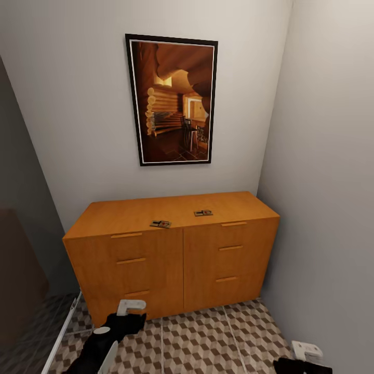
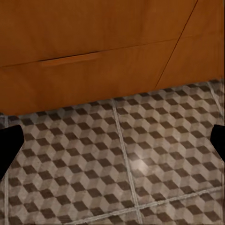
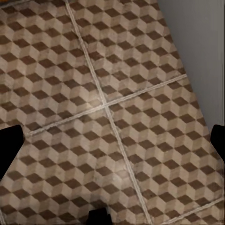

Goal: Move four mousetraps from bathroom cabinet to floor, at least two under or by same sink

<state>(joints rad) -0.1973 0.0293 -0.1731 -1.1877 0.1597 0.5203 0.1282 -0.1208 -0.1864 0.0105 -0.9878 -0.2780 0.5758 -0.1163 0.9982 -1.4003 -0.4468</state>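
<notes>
Now facing the cabinet in a narrow corner. Two mousetraps lie on its flat top, near the front edge: one up beyond my left gripper, the other further right, well apart from the first. Only these two visible; the other two I cannot place.

Left gripper hangs low before the bottom left drawer, well above the floor. Its wrist view shows the dark fingertips at the frame edges, wide apart, holding nothing, tiles and a bar handle between them. Right gripper sits low at the far right near the wall, also spread and empty, pointed down at bare tiles.

My reading: both arms are parked low and open because I am positioned in front of the cabinet with the reach not yet begun. Traps sit well above the fingers, so the left arm must rise over the top edge first. Flat, thin pieces; a pinch from above could slip.
</notes>
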